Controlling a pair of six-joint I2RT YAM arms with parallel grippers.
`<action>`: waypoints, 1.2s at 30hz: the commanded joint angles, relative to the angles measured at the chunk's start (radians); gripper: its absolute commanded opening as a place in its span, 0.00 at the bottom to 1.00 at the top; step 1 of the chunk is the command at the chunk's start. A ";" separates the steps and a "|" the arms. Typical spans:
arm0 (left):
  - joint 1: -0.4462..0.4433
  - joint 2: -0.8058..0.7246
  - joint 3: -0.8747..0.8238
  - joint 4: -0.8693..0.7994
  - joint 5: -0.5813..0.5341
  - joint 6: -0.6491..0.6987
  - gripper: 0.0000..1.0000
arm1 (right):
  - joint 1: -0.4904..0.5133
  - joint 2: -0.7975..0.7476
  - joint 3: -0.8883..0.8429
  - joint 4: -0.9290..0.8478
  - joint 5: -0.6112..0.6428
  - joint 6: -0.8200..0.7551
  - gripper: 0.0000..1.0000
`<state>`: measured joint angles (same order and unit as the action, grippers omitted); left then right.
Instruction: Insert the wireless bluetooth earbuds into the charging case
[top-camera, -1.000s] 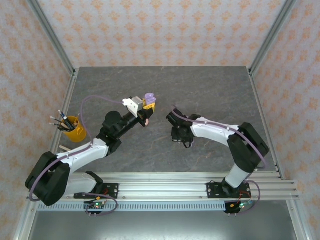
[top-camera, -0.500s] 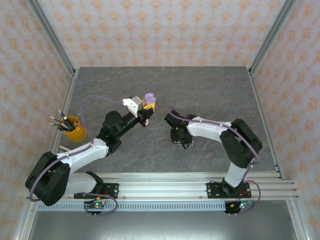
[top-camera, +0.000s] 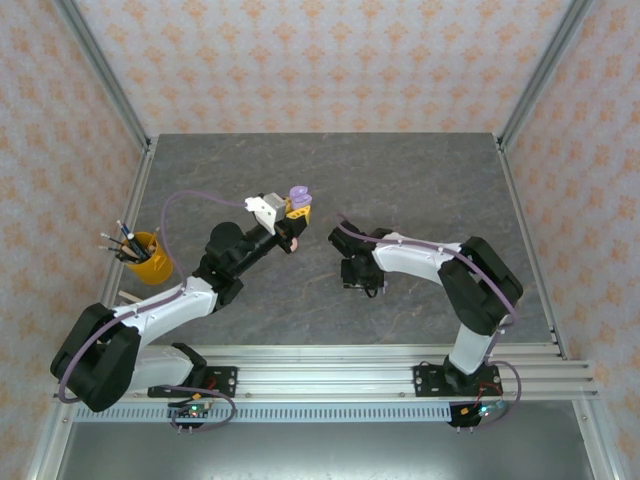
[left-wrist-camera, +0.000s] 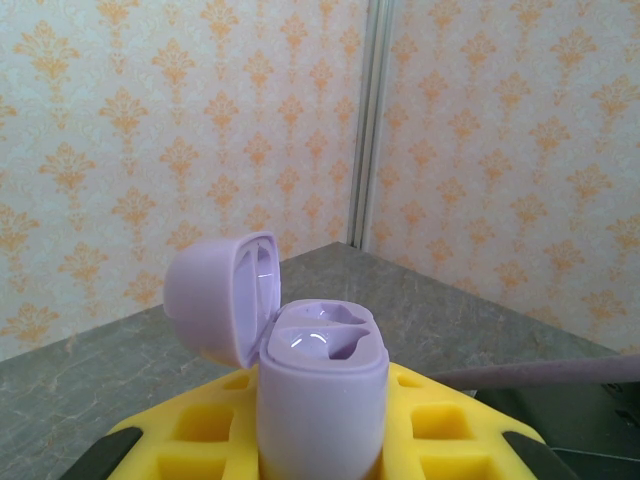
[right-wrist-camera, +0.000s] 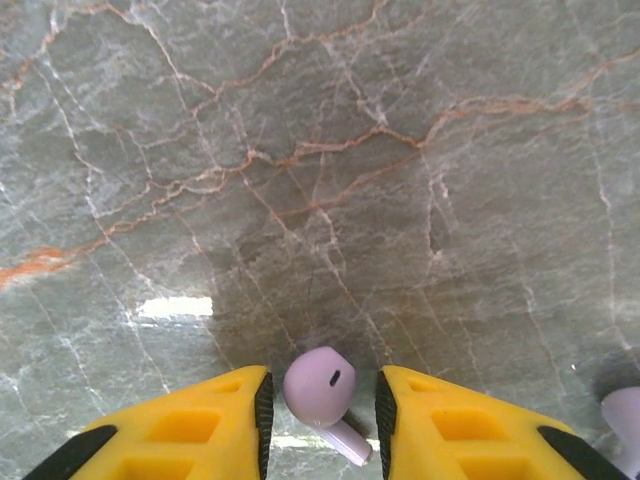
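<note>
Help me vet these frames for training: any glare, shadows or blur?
Right wrist view: a white glare patch on the marble tabletop, a dark shadow around the sharp lilac earbud. Left wrist view: glossy highlights inside the open lilac charging case, no motion blur. Top external view: even light, no glare.

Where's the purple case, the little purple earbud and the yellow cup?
purple case (left-wrist-camera: 322, 400), left wrist view, front of its body.
little purple earbud (right-wrist-camera: 318, 385), right wrist view, its round head.
yellow cup (top-camera: 152, 268), top view, its side wall.
</note>
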<state>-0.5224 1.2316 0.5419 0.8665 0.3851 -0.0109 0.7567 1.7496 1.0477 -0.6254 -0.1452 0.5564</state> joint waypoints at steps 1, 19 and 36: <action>0.005 -0.003 0.030 0.037 0.005 -0.009 0.00 | 0.017 0.019 0.028 -0.076 0.021 -0.019 0.35; 0.005 -0.003 0.024 0.042 0.000 -0.011 0.00 | 0.017 0.109 0.111 -0.117 0.091 -0.057 0.34; 0.005 0.001 0.026 0.043 -0.001 -0.012 0.00 | -0.019 0.126 0.113 -0.101 0.085 -0.082 0.27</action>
<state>-0.5224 1.2316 0.5419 0.8665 0.3847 -0.0113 0.7635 1.8351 1.1580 -0.7437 -0.1356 0.4839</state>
